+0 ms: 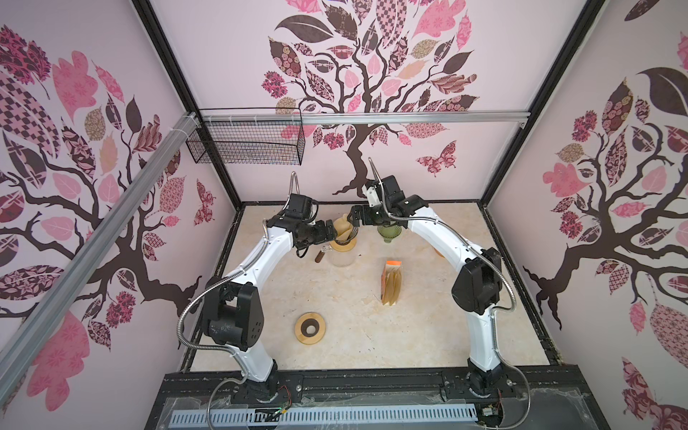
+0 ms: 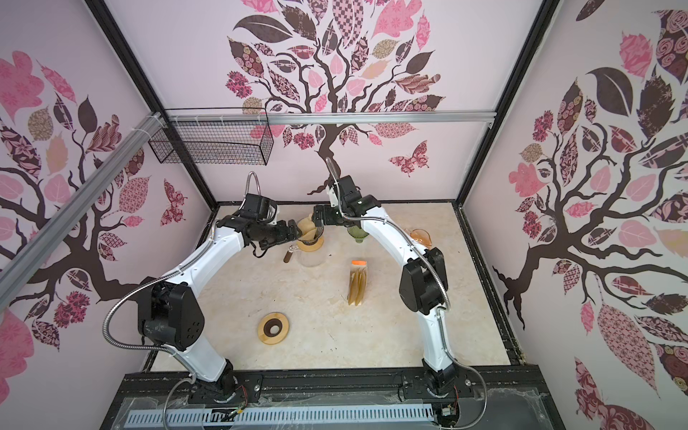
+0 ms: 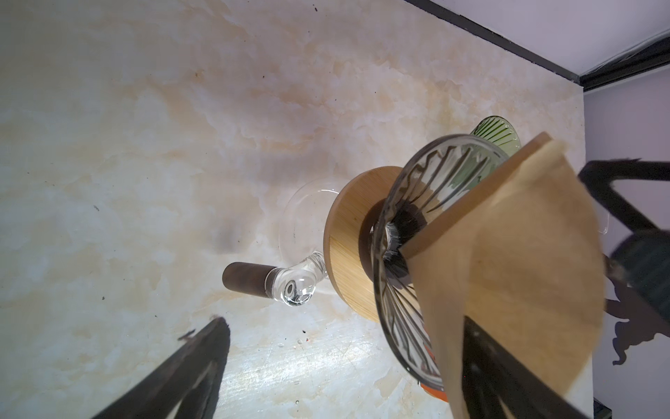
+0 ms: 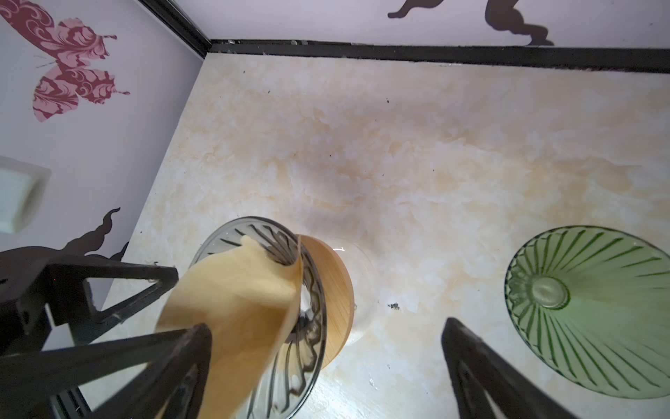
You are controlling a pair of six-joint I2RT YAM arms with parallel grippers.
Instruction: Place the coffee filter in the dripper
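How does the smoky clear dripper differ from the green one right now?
The clear dripper sits on a wooden collar over the glass carafe; the green dripper stands straight on the table. The clear dripper has the paper filter standing in it; the green dripper has none. Both are ribbed glass cones.

A green ribbed glass cone (image 1: 387,232) stood wide end up near the back of the marble-patterned table (image 1: 335,298). Farther right sat an orange glass piece (image 2: 420,236), only partly in sight. A clear packet of brown papers (image 1: 391,284) lay towards the middle, well apart from a wooden ring (image 1: 311,340) lying flat nearer the front. A black wire basket (image 1: 245,143) hung on the back wall's rail.
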